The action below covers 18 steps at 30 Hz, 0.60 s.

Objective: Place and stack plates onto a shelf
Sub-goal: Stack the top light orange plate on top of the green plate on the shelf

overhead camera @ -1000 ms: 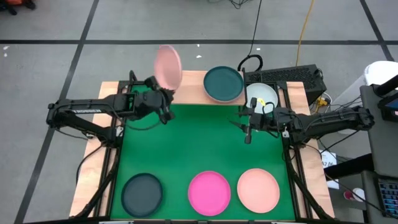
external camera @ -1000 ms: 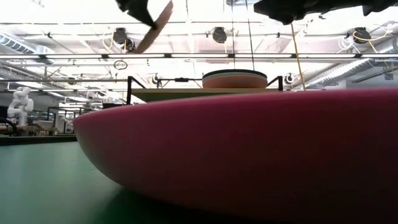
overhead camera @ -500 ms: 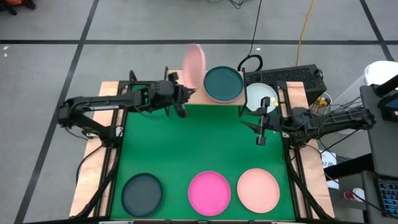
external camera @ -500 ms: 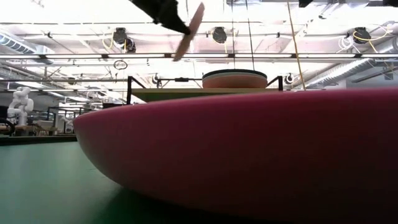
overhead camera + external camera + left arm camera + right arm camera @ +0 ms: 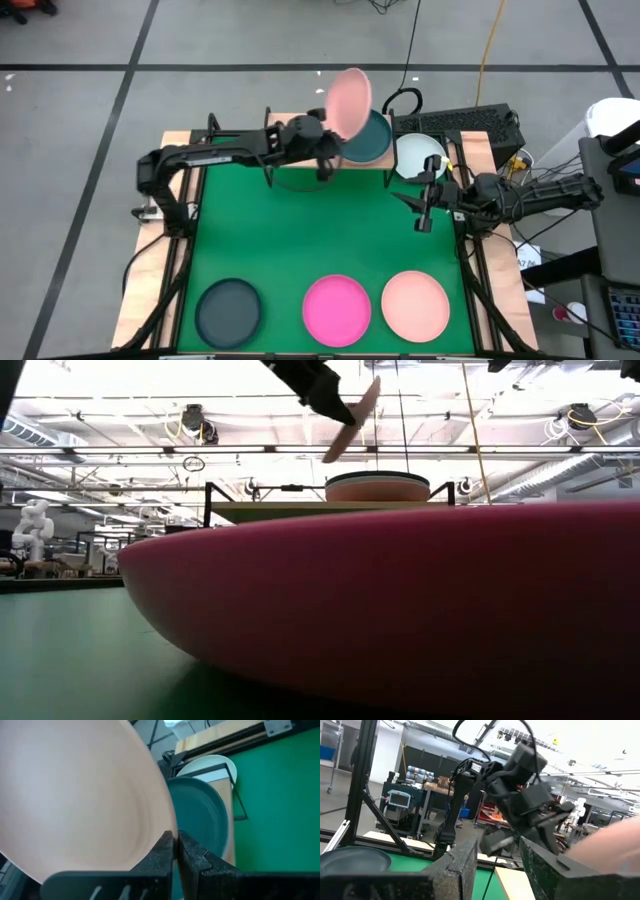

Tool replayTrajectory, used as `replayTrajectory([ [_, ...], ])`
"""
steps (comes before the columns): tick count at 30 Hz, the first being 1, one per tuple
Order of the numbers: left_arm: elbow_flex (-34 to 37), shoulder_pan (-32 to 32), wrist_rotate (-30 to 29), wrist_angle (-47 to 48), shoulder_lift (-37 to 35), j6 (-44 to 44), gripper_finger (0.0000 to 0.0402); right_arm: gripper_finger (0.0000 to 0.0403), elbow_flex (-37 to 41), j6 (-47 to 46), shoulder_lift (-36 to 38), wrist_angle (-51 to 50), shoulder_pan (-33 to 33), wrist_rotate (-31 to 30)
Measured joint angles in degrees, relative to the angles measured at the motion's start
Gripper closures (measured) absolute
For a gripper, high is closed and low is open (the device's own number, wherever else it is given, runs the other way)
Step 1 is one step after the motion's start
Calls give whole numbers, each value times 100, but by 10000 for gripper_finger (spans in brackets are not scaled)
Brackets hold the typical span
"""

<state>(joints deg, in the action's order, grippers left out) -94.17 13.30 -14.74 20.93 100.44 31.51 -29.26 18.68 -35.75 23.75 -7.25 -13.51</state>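
My left gripper point(image 5: 330, 130) point(image 5: 176, 837) is over the far side of the table, shut on a light pink plate point(image 5: 349, 98) point(image 5: 352, 420). It carries the plate tilted in the air above the shelf point(image 5: 270, 511). A dark grey-teal plate point(image 5: 374, 141) point(image 5: 197, 822) tops the stack point(image 5: 377, 487) resting on the shelf board. A pale mint-white plate point(image 5: 418, 153) point(image 5: 207, 761) lies just right of the shelf. My right gripper point(image 5: 424, 207) point(image 5: 497, 870) hovers open over the mat's right side, apart from every plate. My left gripper pinches the pink plate's rim point(image 5: 167, 825) between its two fingers point(image 5: 192, 857), at the plate's near edge. The fingers reach it from the table's left side, slanting. The plate is lifted clear and tilted steeply, its hollow face toward the wrist camera, partly over the teal plate.
Along the mat's near edge lie a dark grey-teal plate point(image 5: 228, 310), a magenta plate point(image 5: 337, 308) point(image 5: 400, 610) and a peach plate point(image 5: 415, 305). The green mat's middle point(image 5: 320, 230) is bare. Cables and a dark frame point(image 5: 470, 120) sit beyond the table's far right corner.
My left gripper has carried the pink plate along the far edge toward the table's right, from left of the shelf to over the teal plate, and the plate has turned about on the way. My right gripper has drawn back a little toward the right edge.
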Motion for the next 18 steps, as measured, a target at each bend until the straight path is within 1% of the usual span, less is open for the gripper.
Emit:
replayTrajectory([
  [4,-387,2,0,219,414,35,388,273,0,-9,-2,-68,0,1],
  [8,-394,2,154,207,637,37,381,273,0,-15,-2,-85,0,3],
  [11,-376,0,148,377,763,143,379,273,0,-15,-4,-87,0,3],
  [18,-374,-28,122,296,805,178,376,273,0,-13,-4,-91,0,3],
])
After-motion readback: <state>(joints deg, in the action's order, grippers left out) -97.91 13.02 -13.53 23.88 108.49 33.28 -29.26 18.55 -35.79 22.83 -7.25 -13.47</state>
